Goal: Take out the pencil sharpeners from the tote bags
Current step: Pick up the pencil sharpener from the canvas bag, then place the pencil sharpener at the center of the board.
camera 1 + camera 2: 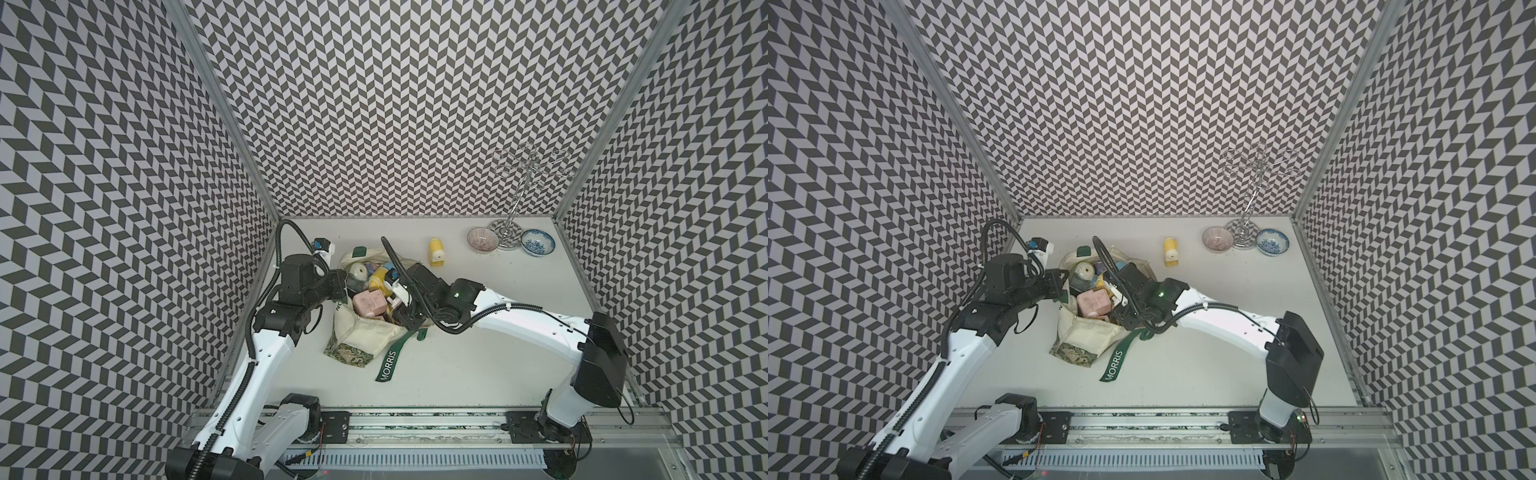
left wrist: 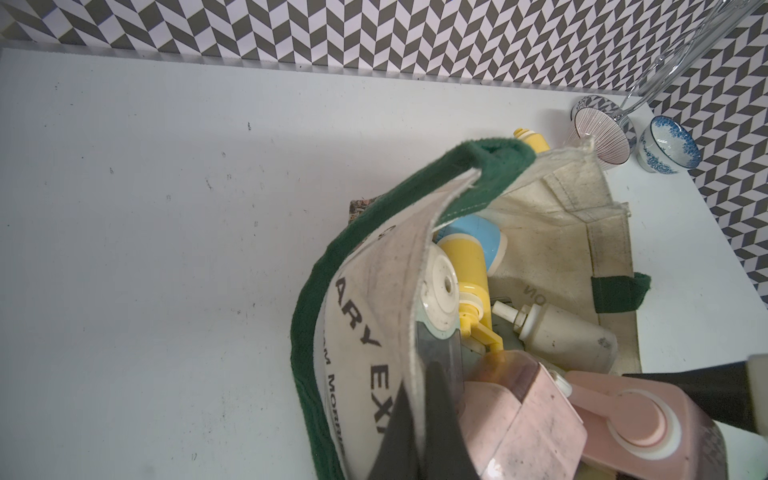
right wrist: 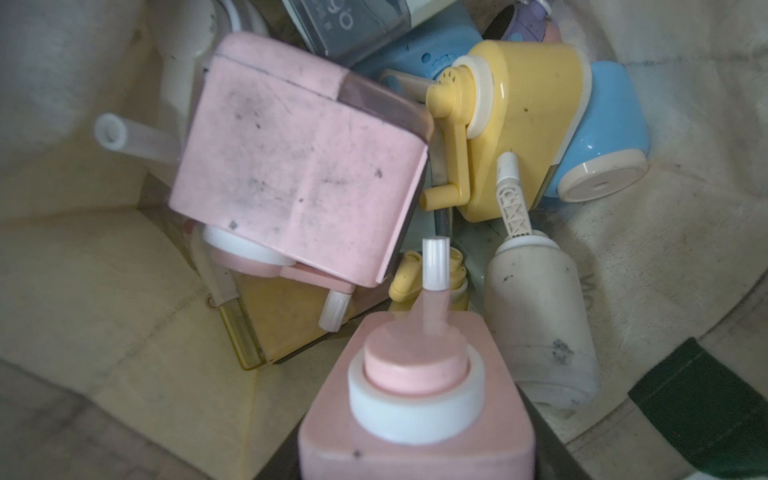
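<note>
Pencil sharpeners: heaped inside the tote bag; one yellow sharpener lies just beyond it. Probably light, rigid and slick, so grip the flat sides, not the crank.
Right gripper: dipped into the bag, jaws flanking a pink sharpener; you cannot tell whether it is clamped.
Left gripper: jaws pinching the bag's rim.

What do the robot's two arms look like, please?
The left arm and right arm have smooth white links and black, boxy joint housings. A black ribbed cable runs along each and loops free near the wrist. A small green light glows on the right arm.
</note>
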`<state>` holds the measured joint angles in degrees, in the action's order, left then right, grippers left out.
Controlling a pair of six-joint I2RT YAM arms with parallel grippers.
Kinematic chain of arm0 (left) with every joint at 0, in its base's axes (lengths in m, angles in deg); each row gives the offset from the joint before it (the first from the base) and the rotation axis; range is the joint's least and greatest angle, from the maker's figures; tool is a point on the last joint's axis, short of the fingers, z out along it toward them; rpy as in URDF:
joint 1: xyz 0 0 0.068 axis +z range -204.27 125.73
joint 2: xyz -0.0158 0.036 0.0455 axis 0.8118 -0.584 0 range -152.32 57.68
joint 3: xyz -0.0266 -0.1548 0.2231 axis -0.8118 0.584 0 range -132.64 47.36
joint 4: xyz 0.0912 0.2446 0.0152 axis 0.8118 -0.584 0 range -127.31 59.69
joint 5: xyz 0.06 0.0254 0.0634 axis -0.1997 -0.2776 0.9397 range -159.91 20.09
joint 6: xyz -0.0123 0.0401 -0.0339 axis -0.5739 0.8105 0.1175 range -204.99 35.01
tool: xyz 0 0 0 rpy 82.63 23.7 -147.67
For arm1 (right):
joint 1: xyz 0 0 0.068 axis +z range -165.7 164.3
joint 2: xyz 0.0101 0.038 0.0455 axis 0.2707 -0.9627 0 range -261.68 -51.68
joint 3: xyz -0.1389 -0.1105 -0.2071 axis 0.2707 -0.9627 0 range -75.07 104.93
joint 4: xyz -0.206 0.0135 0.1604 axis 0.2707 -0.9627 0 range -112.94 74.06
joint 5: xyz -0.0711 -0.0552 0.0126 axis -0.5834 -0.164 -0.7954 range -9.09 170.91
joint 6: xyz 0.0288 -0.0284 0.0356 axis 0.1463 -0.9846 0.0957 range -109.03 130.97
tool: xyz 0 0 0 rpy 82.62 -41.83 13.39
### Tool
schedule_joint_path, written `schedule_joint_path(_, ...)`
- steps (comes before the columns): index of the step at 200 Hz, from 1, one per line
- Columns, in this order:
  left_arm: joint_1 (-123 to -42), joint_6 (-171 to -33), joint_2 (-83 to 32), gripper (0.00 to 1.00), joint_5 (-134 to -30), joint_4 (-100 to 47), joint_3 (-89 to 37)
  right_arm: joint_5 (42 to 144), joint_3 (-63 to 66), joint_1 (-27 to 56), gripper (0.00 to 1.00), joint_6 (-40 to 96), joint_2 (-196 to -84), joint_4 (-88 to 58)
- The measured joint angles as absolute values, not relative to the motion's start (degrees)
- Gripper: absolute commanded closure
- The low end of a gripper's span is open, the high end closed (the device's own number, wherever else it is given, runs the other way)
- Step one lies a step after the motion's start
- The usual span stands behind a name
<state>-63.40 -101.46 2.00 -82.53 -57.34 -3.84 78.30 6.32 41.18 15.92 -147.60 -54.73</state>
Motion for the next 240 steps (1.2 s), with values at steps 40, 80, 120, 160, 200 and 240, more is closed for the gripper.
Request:
schedule_joint_path(40, -63.4, -101.37, 2.15, 1.0, -82.2, -56.86, -3.38, 77.73, 10.14, 40.11, 0.62, 15.53, -145.07, -56.43)
schedule_joint_path(80, -63.4, -101.35, 2.37, 1.0, -81.7, -56.55, -3.11, 79.09, 12.92, 32.11, 0.62, 15.31, -138.47, -56.19)
schedule_joint_path(120, -63.4, -101.35, 2.85, 1.0, -81.53, -55.7, -2.33, 78.06, 13.44, 19.08, 0.62, 15.79, -138.45, -55.84)
schedule_joint_path(160, -63.4, -101.33, 2.96, 1.0, -81.35, -55.02, -1.87, 76.94, 15.61, 10.91, 0.63, 16.62, -148.89, -56.35)
schedule_joint_path(200, -63.4, -101.33, 3.6, 1.0, -81.02, -54.24, -1.02, 80.4, 20.24, 6.16, 0.63, 16.38, -161.46, -57.13)
schedule_joint_path(240, -63.4, -101.31, 3.71, 1.0, -80.89, -53.8, -0.69, 83.08, 27.8, 3.41, 0.63, 15.7, -171.52, -58.03)
